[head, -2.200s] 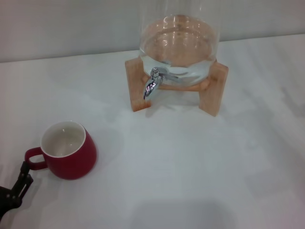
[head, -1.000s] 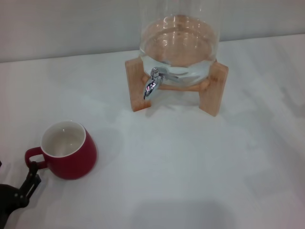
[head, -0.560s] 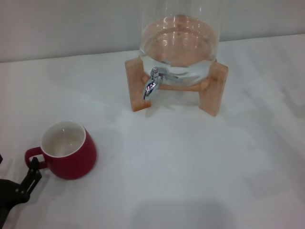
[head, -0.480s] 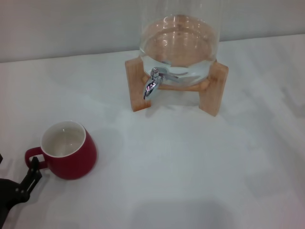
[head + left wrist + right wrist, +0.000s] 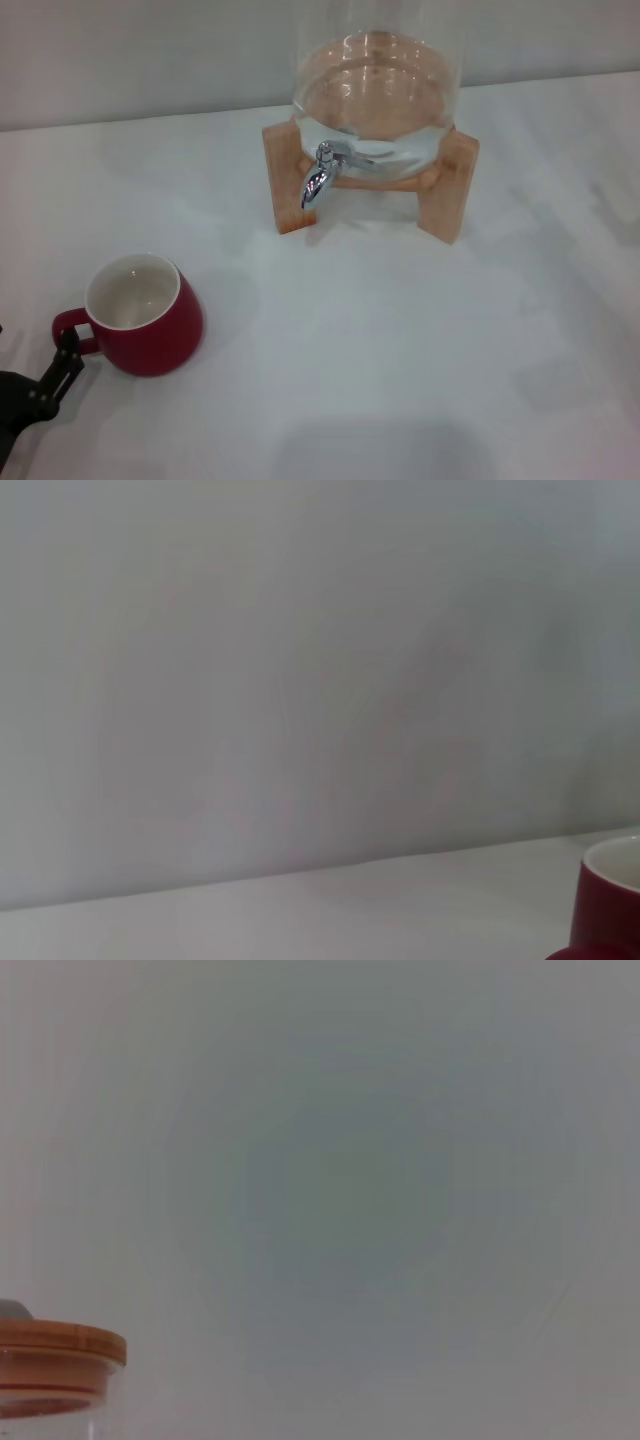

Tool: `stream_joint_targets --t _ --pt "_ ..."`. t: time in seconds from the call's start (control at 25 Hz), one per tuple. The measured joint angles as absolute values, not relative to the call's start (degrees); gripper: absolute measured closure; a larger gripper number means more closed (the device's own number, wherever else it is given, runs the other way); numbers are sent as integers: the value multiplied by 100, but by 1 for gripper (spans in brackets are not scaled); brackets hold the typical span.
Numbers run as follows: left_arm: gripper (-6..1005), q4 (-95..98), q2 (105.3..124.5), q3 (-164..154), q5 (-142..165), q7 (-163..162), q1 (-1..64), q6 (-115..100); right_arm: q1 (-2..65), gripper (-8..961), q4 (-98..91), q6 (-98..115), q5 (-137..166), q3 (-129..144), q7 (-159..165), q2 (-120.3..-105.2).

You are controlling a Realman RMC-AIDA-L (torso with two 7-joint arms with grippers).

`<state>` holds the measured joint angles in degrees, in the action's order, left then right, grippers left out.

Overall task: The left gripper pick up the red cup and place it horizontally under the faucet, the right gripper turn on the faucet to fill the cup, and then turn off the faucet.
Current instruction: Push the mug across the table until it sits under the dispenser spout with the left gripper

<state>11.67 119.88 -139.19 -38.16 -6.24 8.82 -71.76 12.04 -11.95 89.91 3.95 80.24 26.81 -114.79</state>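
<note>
Left gripper (image 5: 55,372), black claw, low beside loop handle of squat dark-red ceramic cup (image 5: 145,314); fingers spread wide. Cup upright on white table (image 5: 400,340), well apart from chrome faucet (image 5: 320,172).

The left gripper (image 5: 40,385) is cut off at the head view's near-left corner, but its jaws are wide open. Only an edge of the red cup (image 5: 610,900) is caught by the left wrist view. The dispenser (image 5: 375,90) is cropped above.
</note>
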Motion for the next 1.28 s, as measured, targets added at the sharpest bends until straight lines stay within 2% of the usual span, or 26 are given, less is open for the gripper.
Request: stream_joint_targets --t 0.84,1.04,1.28 --pt "129 1169 11989 -13915 -3816 -659 907 -7162 1204 123 -1200 9041 395 8024 2680 -11479" --pt "295 1169 11988 -13922 -3818 -667 915 -7162 1204 123 -1197 9050 395 8024 2680 -11479" --pt "409 1169 11989 -13939 -3811 -707 949 -7141 1204 124 -1195 9053 395 8024 2680 -11479"
